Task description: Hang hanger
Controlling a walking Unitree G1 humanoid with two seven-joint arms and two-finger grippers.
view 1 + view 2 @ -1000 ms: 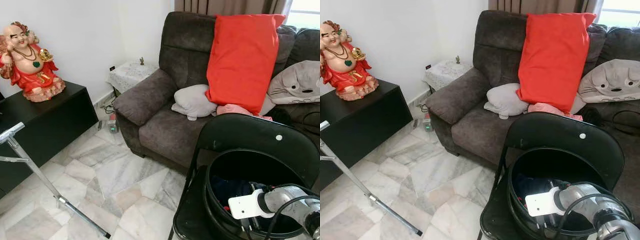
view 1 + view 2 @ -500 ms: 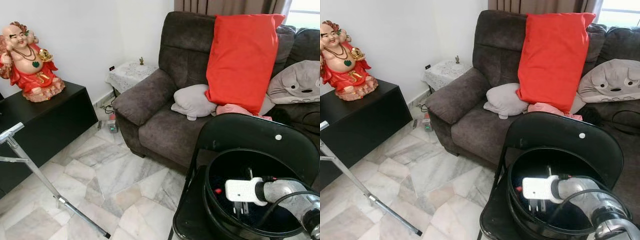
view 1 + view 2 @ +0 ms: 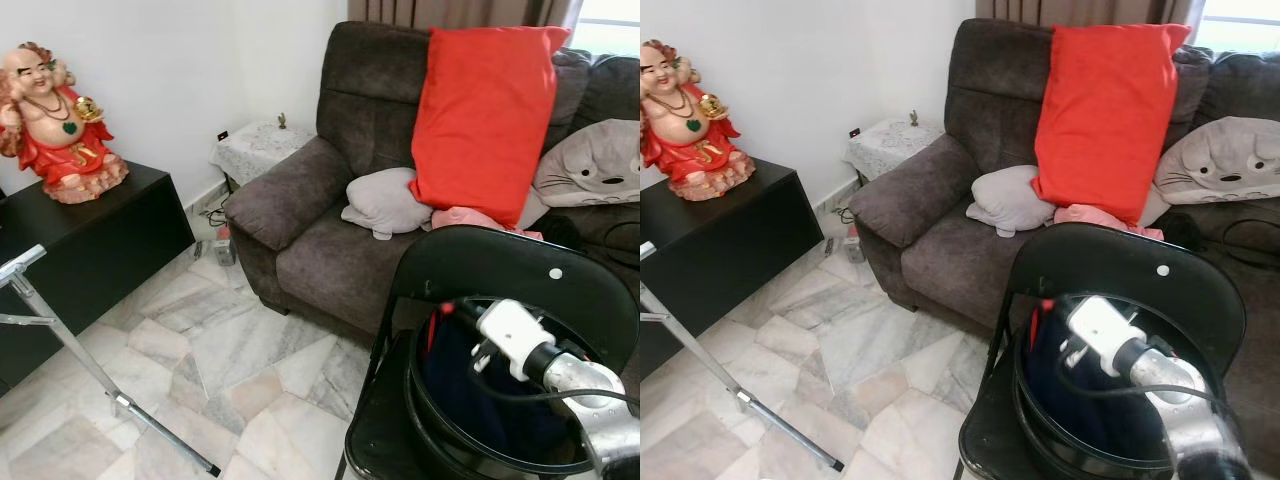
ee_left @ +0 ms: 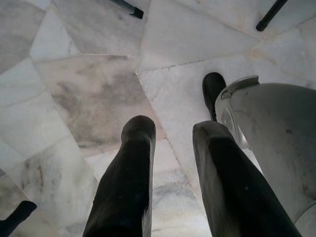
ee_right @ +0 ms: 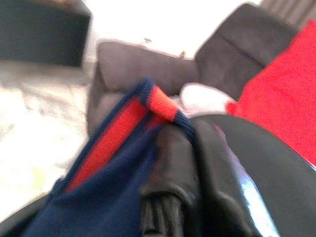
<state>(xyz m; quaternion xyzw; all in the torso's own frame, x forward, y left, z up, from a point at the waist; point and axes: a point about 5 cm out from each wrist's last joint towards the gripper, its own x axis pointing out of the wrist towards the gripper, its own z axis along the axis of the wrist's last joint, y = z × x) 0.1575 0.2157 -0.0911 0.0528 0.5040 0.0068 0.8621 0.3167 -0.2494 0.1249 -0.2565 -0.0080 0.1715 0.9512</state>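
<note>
Right gripper (image 5: 185, 148) pinched on navy-red garment (image 3: 470, 385), lifted to the bucket's rim; most of the cloth is still inside; rack (image 3: 60, 335) lies far left; left gripper (image 4: 173, 143) spread, idle.

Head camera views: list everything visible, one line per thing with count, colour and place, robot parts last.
sofa: one, dark brown, against the back wall.
red cushion: one, upright against the sofa back.
grey cushion: one, on the sofa seat.
cat-face cushion: one, grey, at the sofa's right end.
statue: one, red and gold, on the black cabinet.
metal stand: one, silver, on the marble floor, left.
folding chair: one, black, in front of the sofa.
basket: one, black, on the chair seat.
garment: one, navy with red trim, mostly still in the basket.
right gripper: shut on the garment.
left gripper: open, over the floor.
</note>
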